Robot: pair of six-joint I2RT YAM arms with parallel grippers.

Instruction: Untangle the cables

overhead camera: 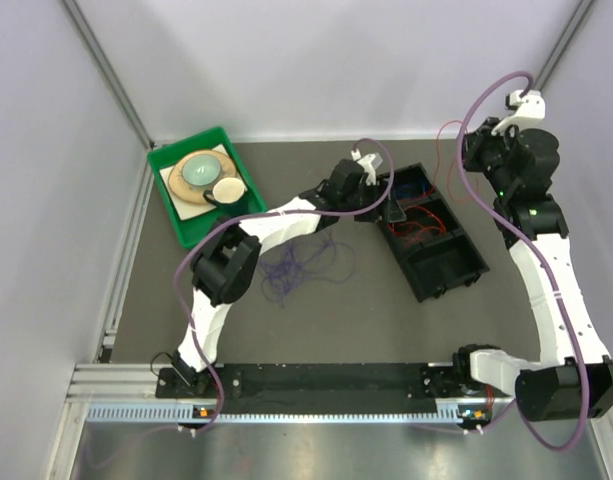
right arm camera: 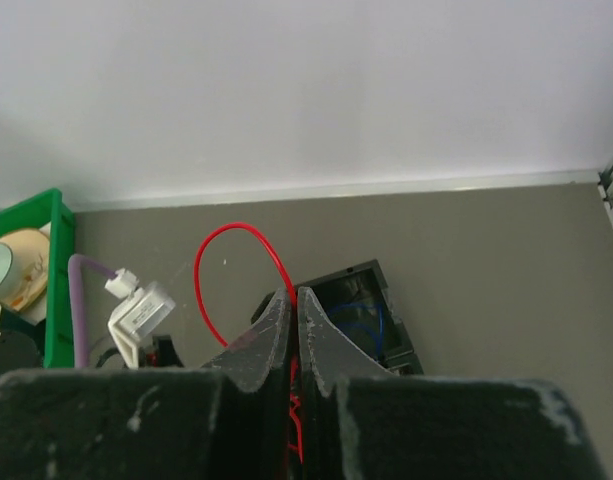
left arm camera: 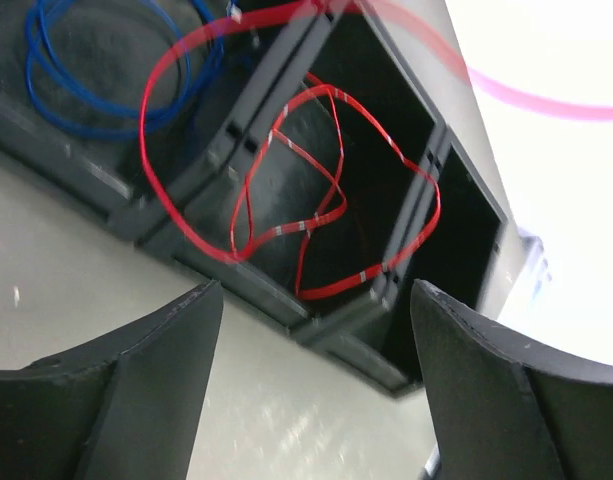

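A loose tangle of purple cables point(overhead camera: 301, 265) lies on the table between the arms. Red cables point(left arm camera: 316, 215) loop in the middle compartment of a black tray point(left arm camera: 136, 205), one strand draped over a divider. Blue cables point(left arm camera: 81, 70) coil in the compartment beside them. My left gripper point(left arm camera: 316, 295) hovers open just over the tray's left wall, toward its back end, with nothing between its fingers. My right gripper point(right arm camera: 291, 295) is raised high over the back right, shut on a red cable point(right arm camera: 211, 260) that arcs out from its tips; a thin red strand point(overhead camera: 448, 150) hangs toward the tray.
The black tray point(overhead camera: 456, 265) sits right of centre, its near compartment unfilled. A green bin point(overhead camera: 176, 215) with a plate and round items stands at the back left. Walls enclose the table on three sides. A mauve hose point(overhead camera: 486, 200) loops off the right arm.
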